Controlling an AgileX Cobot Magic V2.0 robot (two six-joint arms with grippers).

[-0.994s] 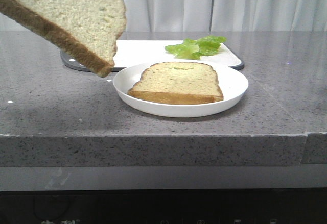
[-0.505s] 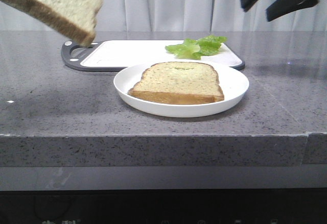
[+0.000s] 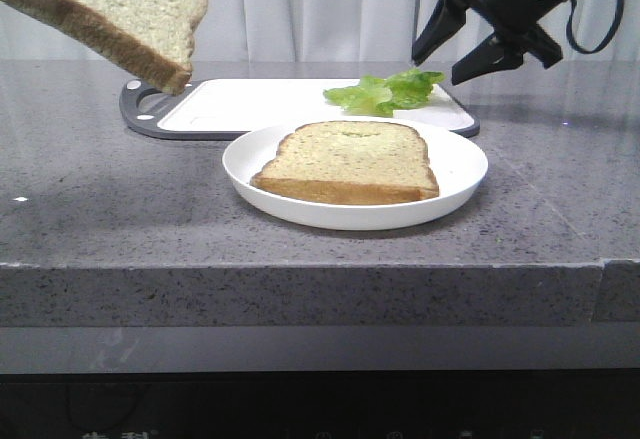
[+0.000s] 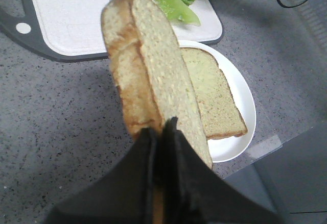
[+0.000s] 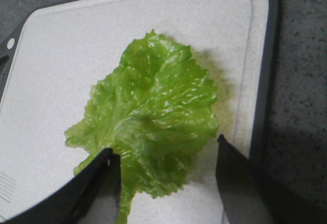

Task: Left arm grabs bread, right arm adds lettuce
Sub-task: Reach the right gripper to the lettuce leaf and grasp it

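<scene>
Front view crops bread, pinched by unseen left end effector; right end effector spread.

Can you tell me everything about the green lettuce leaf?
The lettuce is one small, bright-green leaf with ruffled, jagged edges, pale veins and a shiny, slightly wet-looking surface. It looks thin and floppy. It lies flat near a corner of the white cutting board, behind the plate with a bread slice on it. Nothing holds it yet: the right gripper hangs over it with its fingers spread wide apart.
</scene>
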